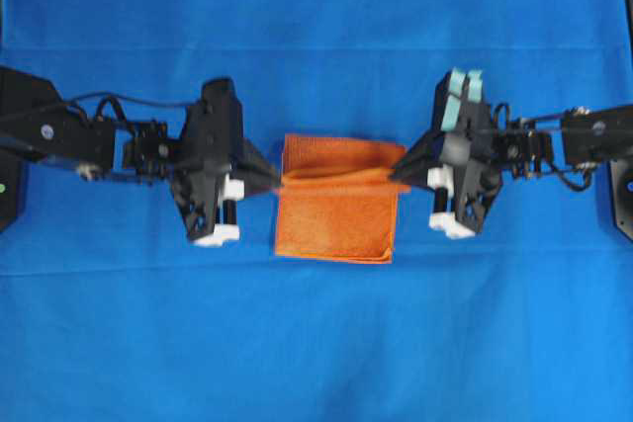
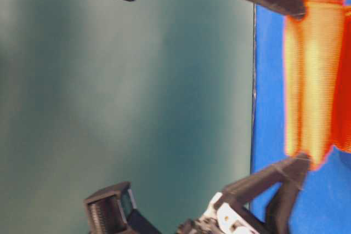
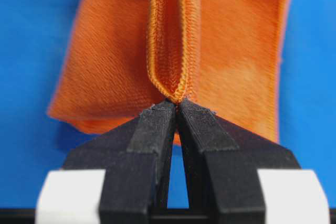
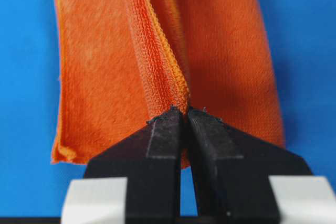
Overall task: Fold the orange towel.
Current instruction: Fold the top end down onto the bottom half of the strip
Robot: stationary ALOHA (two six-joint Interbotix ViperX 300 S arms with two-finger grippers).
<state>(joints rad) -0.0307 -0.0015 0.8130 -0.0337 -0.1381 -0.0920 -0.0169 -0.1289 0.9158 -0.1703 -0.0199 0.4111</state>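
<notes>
The orange towel lies in the middle of the blue cloth, with a raised fold running left to right across it. My left gripper is shut on the towel's left end of that fold. In the left wrist view the stitched hem is pinched at the tips of the left gripper. My right gripper is shut on the fold's right end, and the right wrist view shows the doubled towel edge clamped by the right gripper. The table-level view shows the towel lifted and stretched between both arms.
A blue cloth covers the whole table. Both black arms reach in from the left and right sides at mid height. A teal wall stands behind the table in the table-level view.
</notes>
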